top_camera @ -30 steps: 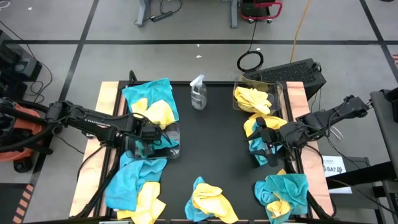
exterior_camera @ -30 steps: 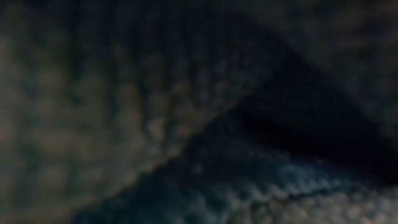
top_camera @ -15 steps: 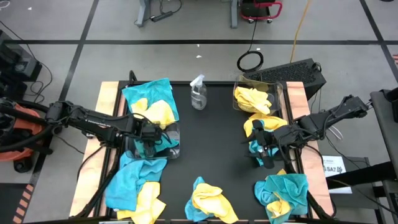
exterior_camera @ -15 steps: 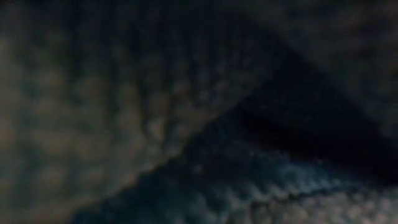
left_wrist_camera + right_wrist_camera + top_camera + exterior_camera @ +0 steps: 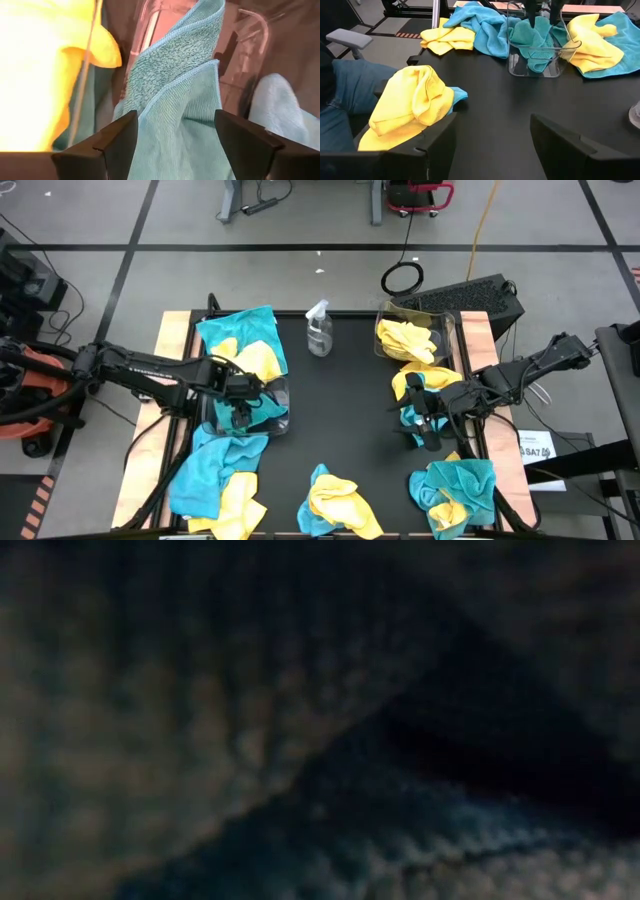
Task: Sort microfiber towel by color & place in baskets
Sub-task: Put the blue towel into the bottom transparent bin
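Observation:
Yellow and teal microfiber towels lie in piles round the black table top (image 5: pixel 340 410). The left basket (image 5: pixel 278 420) is clear and holds a teal towel (image 5: pixel 175 75). My left gripper (image 5: pixel 240 412) is open above this basket, one finger on each side of that towel. The right basket (image 5: pixel 447 320) at the far right holds yellow towels (image 5: pixel 405 340). My right gripper (image 5: pixel 425 430) hangs open and empty over a yellow and teal pile (image 5: pixel 425 385) at the right edge. The low view is blocked by cloth right in front of it. My left gripper (image 5: pixel 180 145) is rising with the teal towel's folded upper part (image 5: pixel 170 115) between its spread fingers. Whether the fingers touch the cloth, I cannot tell. The towel is draped inside the basket against its clear wall (image 5: pixel 240 55).
A clear spray bottle (image 5: pixel 318 330) stands at the far middle. Towel piles lie far left (image 5: pixel 240 340), near left (image 5: pixel 215 480), near middle (image 5: pixel 335 500) and near right (image 5: pixel 455 490). A person's leg in jeans (image 5: pixel 345 95) shows beside the table's near edge.
My left gripper has spread its fingers over the left basket, and the teal towel stays in the basket. My right gripper has shifted slightly toward the near edge over the right-hand pile.

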Motion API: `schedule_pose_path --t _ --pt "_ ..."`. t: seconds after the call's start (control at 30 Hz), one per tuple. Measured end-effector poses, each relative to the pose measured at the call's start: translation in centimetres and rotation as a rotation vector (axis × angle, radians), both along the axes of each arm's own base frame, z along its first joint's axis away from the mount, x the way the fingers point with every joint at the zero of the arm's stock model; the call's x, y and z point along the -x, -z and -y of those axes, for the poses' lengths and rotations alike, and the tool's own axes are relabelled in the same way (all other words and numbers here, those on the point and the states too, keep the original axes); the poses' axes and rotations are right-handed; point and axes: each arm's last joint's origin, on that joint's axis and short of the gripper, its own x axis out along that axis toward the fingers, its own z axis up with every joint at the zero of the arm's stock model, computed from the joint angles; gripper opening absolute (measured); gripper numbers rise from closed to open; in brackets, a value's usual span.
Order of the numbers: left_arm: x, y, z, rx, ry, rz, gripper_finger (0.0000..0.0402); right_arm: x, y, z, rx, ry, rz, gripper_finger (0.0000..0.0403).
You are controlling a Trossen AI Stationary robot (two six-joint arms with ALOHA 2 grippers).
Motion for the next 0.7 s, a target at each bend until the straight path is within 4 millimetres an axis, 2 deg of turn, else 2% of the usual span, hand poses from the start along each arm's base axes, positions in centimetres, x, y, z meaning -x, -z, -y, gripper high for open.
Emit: schedule_pose_path --t 0.23,0.43,0.7 --pt "0.1 -3.6 0.7 -0.008 0.061 0.064 0.0269 0.0 -0.1 0.0 0.000 -0.001 0.008 0.0240" --pt "1.2 -6.3 1.8 0.025 0.117 0.148 0.0269 0.0 -0.1 -0.1 -0.008 -0.023 0.004 0.0240" --pt "2.7 -7.0 4.4 0.173 0.115 0.133 0.0269 0.0 0.0 -0.1 0.001 -0.029 -0.003 0.0240"
